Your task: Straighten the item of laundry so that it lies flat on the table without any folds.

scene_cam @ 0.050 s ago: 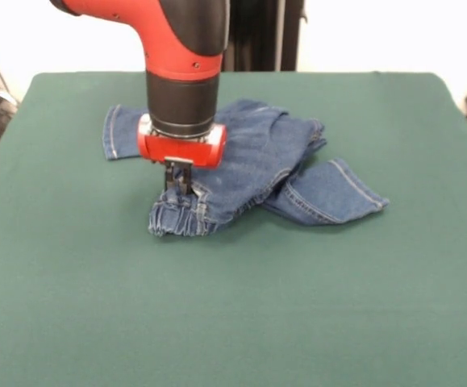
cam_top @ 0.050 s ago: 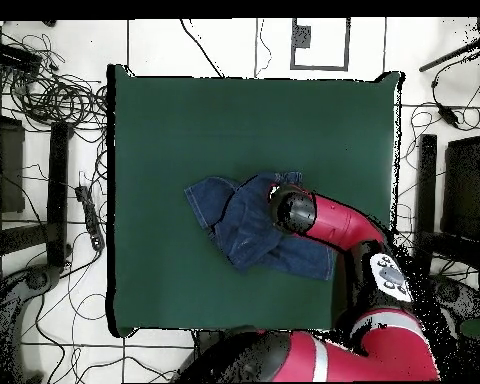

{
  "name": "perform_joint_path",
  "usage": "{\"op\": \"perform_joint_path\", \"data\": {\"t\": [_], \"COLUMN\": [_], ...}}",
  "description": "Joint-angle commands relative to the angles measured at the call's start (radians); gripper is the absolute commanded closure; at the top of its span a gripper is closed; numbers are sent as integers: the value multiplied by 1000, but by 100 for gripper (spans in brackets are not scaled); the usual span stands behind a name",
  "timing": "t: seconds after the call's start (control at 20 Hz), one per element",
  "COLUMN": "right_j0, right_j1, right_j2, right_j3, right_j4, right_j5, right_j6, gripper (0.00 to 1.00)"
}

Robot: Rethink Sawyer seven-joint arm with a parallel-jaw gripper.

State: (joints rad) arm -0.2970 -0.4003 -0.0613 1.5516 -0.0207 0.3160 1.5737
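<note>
Mostly bare green table (jeans rumpled)

Table: dark green rectangle, rounded corners; most of its surface bare. Jeans: blue denim, crumpled in a heap at about the table's centre; one lobe reaches left, another runs toward the lower right. Robot arm: red and black, entering from the bottom edge; its dark rounded end sits over the heap's right part, hiding the gripper. Floor: pale tiles; tangled black cables at left.
</note>
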Motion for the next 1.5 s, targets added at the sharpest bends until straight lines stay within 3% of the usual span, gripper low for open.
{"op": "perform_joint_path", "data": {"t": [0.05,0.4,0.7,1.05,1.25,1.5], "right_j0": [124,206,259,251,207,171], "right_j1": [-71,-120,-140,-164,-160,-141], "right_j2": [-49,-92,-122,-135,-133,-113], "right_j3": [62,162,168,98,-30,-113], "right_j4": [94,188,244,242,216,187], "right_j5": [240,197,252,425,584,648], "right_j6": [289,393,421,386,334,281], "gripper": [100,100,100,100,100,100]}}
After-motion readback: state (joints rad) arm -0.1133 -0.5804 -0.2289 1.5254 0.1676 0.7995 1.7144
